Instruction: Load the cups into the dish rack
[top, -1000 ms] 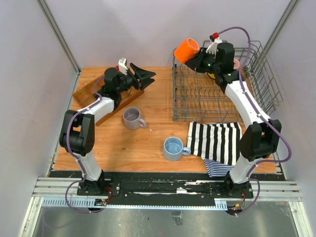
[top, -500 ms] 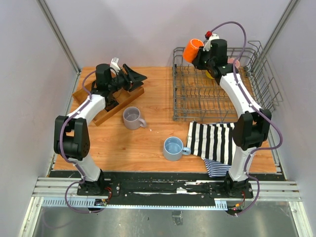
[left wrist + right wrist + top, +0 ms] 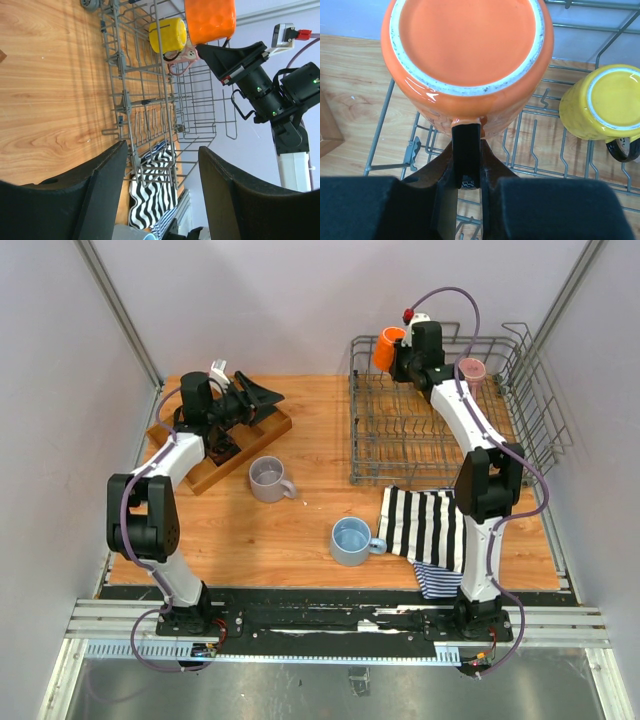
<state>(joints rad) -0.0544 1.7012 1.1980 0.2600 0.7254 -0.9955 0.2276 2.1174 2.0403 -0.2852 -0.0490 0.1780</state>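
My right gripper [image 3: 402, 358] is shut on the black handle of the orange cup [image 3: 386, 348], holding it base up over the far left corner of the dish rack [image 3: 410, 440]. In the right wrist view the orange cup [image 3: 470, 50] fills the top above my gripper [image 3: 466, 165]. The yellow cup [image 3: 602, 105] sits upside down in the rack. The pink cup [image 3: 470, 370] is in the rack's far right. The grey cup [image 3: 268, 478] and the light blue cup [image 3: 350, 540] stand on the table. My left gripper [image 3: 262, 400] is open and empty above the table's far left.
A compartmented wooden tray [image 3: 215, 452] lies under the left arm at the far left. A black and white striped towel [image 3: 435, 525] lies in front of the rack, over the table's near edge. The left wrist view shows the rack [image 3: 145, 100] and the orange cup [image 3: 210, 20].
My right gripper has lowered the orange cup over the rack's far left corner, still base up. My left gripper has drawn a little to the left, still open.
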